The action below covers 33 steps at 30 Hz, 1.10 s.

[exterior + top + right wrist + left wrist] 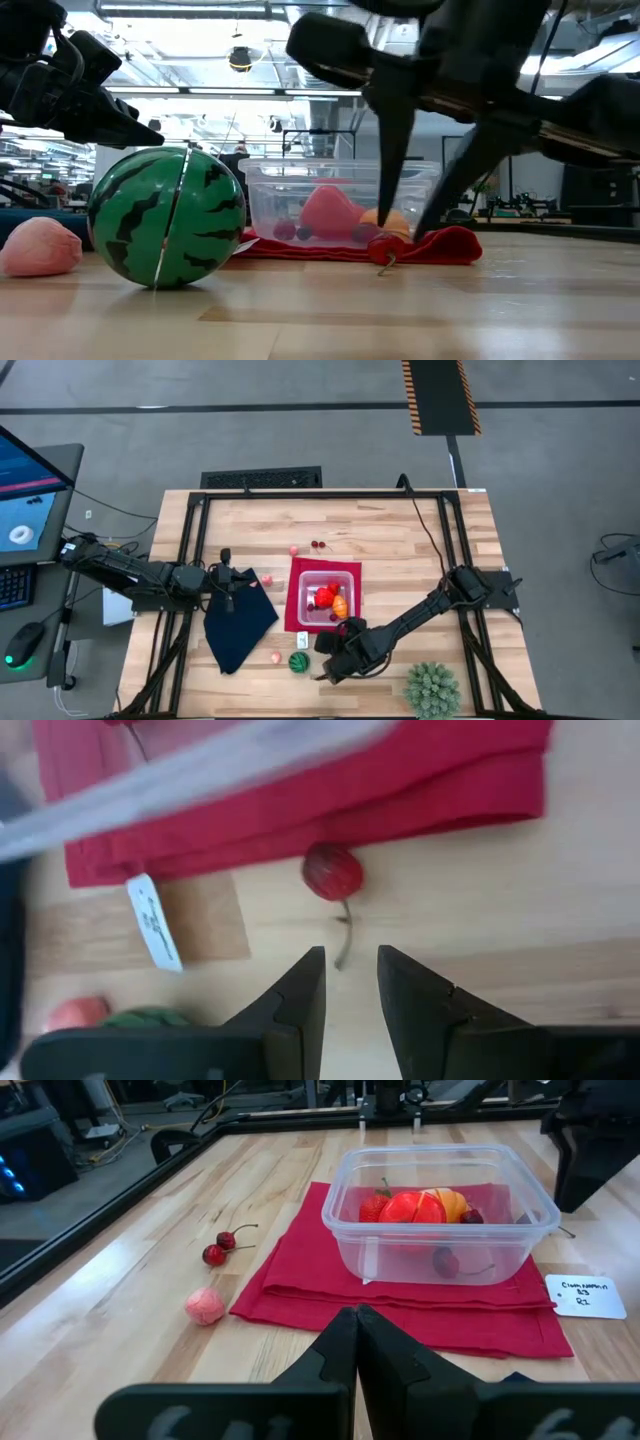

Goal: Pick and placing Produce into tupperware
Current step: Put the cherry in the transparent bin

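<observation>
The right arm reaches in from the desk's (400, 530) right side, slanting across toward the near edge of the red mat (296, 605). Its right hand (349, 982) points down at the wood just off that mat's front edge, fingers a little apart with nothing between them. Directly ahead of the fingertips lies a dark red cherry (333, 872) with its stem trailing toward the gap; the fruit rests on bare wood, touching or almost touching the mat's folded edge. In the low view the two dark fingers (393, 150) stand close to that cherry (384, 253) without gripping it.

The left arm stretches in from the desk's left side, and its left hand (229, 582) hangs over the top of a dark navy cloth (238, 625), fingers pressed together and empty.

The tupperware (327, 598) sits on the red mat near the desk's middle. Inside it are a red strawberry-like piece (410, 1208), an orange piece (449, 1202) and at least one small dark red fruit (447, 1262).

Other produce lies loose on the wood: a pair of cherries (220, 1247) and a pink piece (205, 1306) beyond the mat's far left corner, another pink piece (266, 579) by the cloth, a green striped ball (166, 217) near the front edge just left of the right hand, and a pink piece (40, 247) beside it.

A white label card (586, 1296) lies at the mat's front corner. A spiky green plant ball (432, 689) sits at the desk's front right.
</observation>
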Tool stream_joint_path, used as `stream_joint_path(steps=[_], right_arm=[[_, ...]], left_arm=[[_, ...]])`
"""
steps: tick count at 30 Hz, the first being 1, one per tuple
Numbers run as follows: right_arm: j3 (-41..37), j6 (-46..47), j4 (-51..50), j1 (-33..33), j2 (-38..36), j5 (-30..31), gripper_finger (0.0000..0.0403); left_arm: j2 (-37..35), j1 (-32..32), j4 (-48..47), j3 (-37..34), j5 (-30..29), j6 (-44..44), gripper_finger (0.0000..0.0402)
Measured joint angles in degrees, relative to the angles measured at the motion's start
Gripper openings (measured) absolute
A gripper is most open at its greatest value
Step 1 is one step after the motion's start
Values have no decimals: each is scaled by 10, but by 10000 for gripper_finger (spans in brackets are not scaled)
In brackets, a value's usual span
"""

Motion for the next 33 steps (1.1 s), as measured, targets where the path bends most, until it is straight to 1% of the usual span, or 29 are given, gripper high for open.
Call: stream_joint_path(steps=[3, 11, 16, 33], right_arm=[[0, 3, -6, 4, 0, 7, 116], [0, 2, 27, 2, 0, 6, 116], [11, 2, 27, 0, -3, -7, 116], [11, 2, 27, 3, -3, -10, 116]], left_arm=[[0, 0, 0, 0, 0, 0, 0], [0, 0, 0, 0, 0, 0, 0], [0, 0, 0, 0, 0, 0, 0], [0, 0, 0, 0, 0, 0, 0]])
